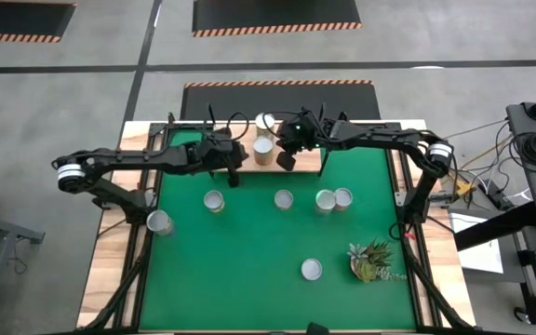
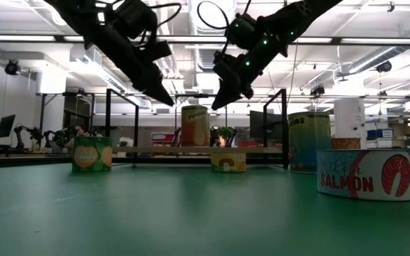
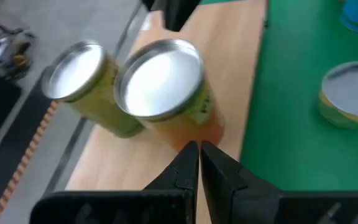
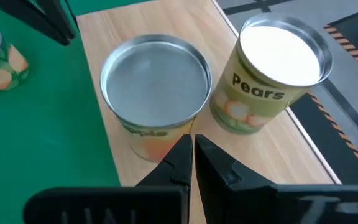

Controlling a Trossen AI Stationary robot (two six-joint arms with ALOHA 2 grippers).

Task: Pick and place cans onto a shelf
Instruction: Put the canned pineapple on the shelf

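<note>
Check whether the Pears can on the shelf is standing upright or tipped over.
Upright. The Pears can stands on its base on the shelf, round top facing up, beside a second can.

Light came from long ceiling tube lamps (image 2: 20, 38) in the room behind, bright and even. The flat metal lids of the tall labelled cans (image 3: 160, 78) on the light-wood shelf board (image 4: 142, 25) blew out to glaring white. The left wrist picture was soft with blur. In the low view both dark arms stood silhouetted, and the near green mat (image 2: 191, 213) lay out of focus.
</note>
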